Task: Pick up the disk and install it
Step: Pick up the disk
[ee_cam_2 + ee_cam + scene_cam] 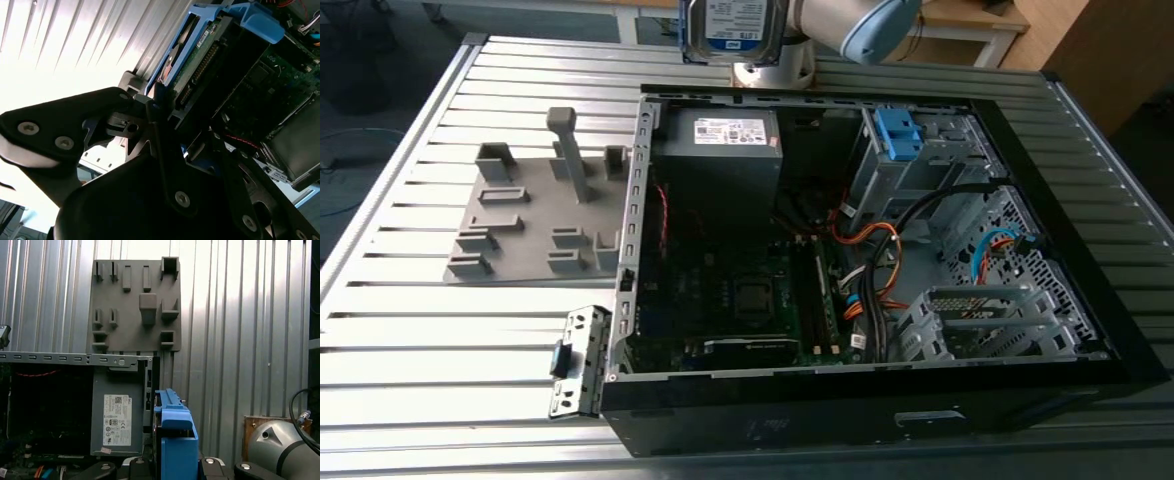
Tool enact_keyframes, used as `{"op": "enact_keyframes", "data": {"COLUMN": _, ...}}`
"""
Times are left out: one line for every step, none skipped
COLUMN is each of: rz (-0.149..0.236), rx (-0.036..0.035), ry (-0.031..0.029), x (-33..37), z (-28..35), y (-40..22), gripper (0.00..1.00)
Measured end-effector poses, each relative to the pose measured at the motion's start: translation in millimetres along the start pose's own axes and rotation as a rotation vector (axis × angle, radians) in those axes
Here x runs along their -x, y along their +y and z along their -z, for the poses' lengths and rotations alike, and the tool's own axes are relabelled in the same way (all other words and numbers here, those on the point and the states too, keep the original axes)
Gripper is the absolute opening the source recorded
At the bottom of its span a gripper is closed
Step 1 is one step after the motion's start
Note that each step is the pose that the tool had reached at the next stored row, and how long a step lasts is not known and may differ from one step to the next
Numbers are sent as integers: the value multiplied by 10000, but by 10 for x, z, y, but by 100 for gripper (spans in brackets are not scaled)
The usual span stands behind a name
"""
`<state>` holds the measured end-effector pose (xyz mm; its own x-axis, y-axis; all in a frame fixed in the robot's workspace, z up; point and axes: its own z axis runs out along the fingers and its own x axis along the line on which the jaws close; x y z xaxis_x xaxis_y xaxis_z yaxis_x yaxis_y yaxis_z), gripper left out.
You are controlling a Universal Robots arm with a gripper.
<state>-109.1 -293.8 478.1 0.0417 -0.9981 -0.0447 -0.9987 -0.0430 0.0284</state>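
Exterior view: disk [731, 25], silver, seemingly blue-labelled

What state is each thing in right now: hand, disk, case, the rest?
hand: shut on the disk
disk: lifted, outside the computer case, not installed
computer case: on its side, side panel off, interior exposed
blue bracket: seated in the drive cage
grey fixture: flat on the table
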Motion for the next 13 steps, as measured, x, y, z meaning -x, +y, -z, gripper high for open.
{"op": "enact_keyframes", "data": {"rz": -1, "rx": -1, "ry": 0, "x": -2, "z": 0, "y": -10, "gripper": 36}}
{"op": "enact_keyframes", "data": {"rz": -1, "rx": 0, "ry": 0, "x": -3, "z": 0, "y": -20, "gripper": 36}}
{"op": "enact_keyframes", "data": {"rz": -1, "rx": 0, "ry": 1, "x": -4, "z": 0, "y": -31, "gripper": 36}}
{"op": "enact_keyframes", "data": {"rz": -1, "rx": 0, "ry": 1, "x": -6, "z": 0, "y": -41, "gripper": 36}}
{"op": "enact_keyframes", "data": {"rz": -1, "rx": 0, "ry": 1, "x": -7, "z": 0, "y": -53, "gripper": 36}}
{"op": "enact_keyframes", "data": {"rz": -1, "rx": 1, "ry": 1, "x": -8, "z": 0, "y": -64, "gripper": 36}}
{"op": "enact_keyframes", "data": {"rz": -1, "rx": 0, "ry": 1, "x": -9, "z": 0, "y": -75, "gripper": 36}}
{"op": "enact_keyframes", "data": {"rz": 0, "rx": 0, "ry": 1, "x": -11, "z": 0, "y": -85, "gripper": 36}}
{"op": "enact_keyframes", "data": {"rz": 0, "rx": 0, "ry": 1, "x": -12, "z": 0, "y": -96, "gripper": 36}}
{"op": "enact_keyframes", "data": {"rz": 0, "rx": 0, "ry": 1, "x": -13, "z": 0, "y": -107, "gripper": 36}}
{"op": "enact_keyframes", "data": {"rz": -1, "rx": 0, "ry": 2, "x": -14, "z": 0, "y": -117, "gripper": 36}}
{"op": "enact_keyframes", "data": {"rz": -1, "rx": 0, "ry": 2, "x": -15, "z": 1, "y": -127, "gripper": 36}}
{"op": "enact_keyframes", "data": {"rz": -1, "rx": 0, "ry": 1, "x": -17, "z": 0, "y": -137, "gripper": 36}}
